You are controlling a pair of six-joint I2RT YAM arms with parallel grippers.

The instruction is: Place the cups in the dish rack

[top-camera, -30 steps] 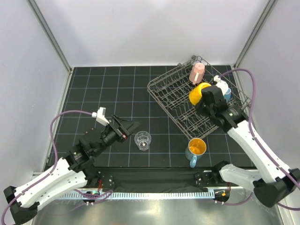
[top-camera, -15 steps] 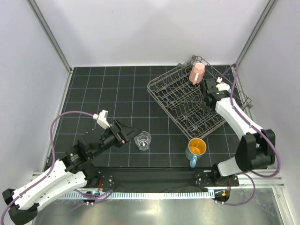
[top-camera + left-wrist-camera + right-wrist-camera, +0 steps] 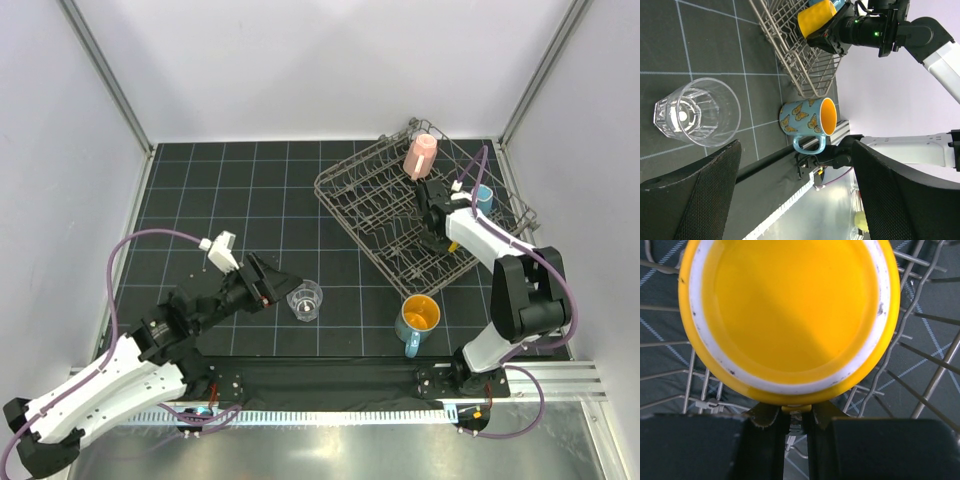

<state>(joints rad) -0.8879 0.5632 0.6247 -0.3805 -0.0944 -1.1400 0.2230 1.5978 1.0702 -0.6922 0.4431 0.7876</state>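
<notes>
Cups loaded: pink cup (image 3: 421, 156), blue mug (image 3: 483, 197) in upper-right dish rack (image 3: 370, 200); right claw (image 3: 795, 415) grasps yellow mug (image 3: 790, 315); tumbler (image 3: 305, 300), butterfly mug (image 3: 418, 318) unloaded; left claw (image 3: 272, 285) released.

We see our left hand (image 3: 796, 146) with its two dark fingers (image 3: 695, 200) spread wide. Ahead, a clear tumbler (image 3: 697, 116) stands on the dark gridded worktop (image 3: 705, 45), apart from a blue butterfly mug (image 3: 805, 121) with an orange inside. Farther off, the right hand (image 3: 832, 31) holds a yellow mug (image 3: 815, 16) at the wire dish rack (image 3: 790, 55).
</notes>
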